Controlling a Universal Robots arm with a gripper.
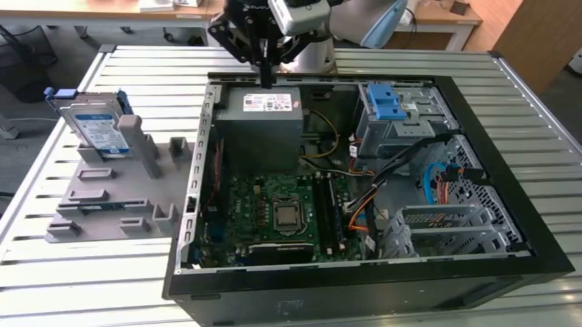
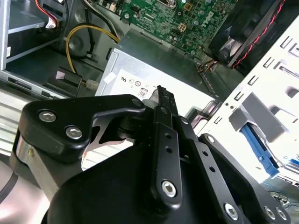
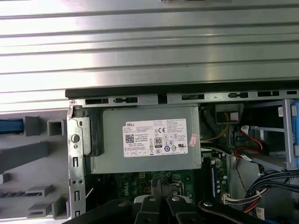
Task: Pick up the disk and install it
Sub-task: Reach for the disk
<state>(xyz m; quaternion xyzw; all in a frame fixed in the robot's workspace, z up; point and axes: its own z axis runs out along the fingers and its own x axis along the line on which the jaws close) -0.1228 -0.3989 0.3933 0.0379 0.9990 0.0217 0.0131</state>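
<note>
- Exterior view: the disk (image 1: 98,129) stands on edge in a slot of a grey moulded holder (image 1: 109,204), on the exterior view's left, outside the computer case (image 1: 509,204).
- Its broad labelled face is turned toward the camera and leans back a little. Its long axis seems to rise from the holder, with the top tipped toward the exterior view's left, though I cannot be sure which edge is the longer.
- The disk is a flat silver metal slab with a glossy blue-and-white label. A blue bracket (image 1: 64,93) of plastic runs round its rim.
- The holder is matte grey, with blocky posts and ledges. It lies on a table (image 1: 54,272) of ribbed, shiny metal slats.
- The gripper (image 1: 266,82) is black and angular, with bolted links. It points straight down over the far edge of the open case, above the power supply (image 1: 264,126), and is well apart from the disk.
- In both wrist views its fingers are pressed together into one narrow tip (image 2: 161,92) (image 3: 161,184), with nothing held between them.
- The power supply is a plain grey metal box with a white sticker (image 3: 155,138).
- Inside the case lie a green motherboard (image 1: 272,211), bundled cables (image 1: 437,177) and a ridged light-blue latch (image 1: 386,102).
</note>
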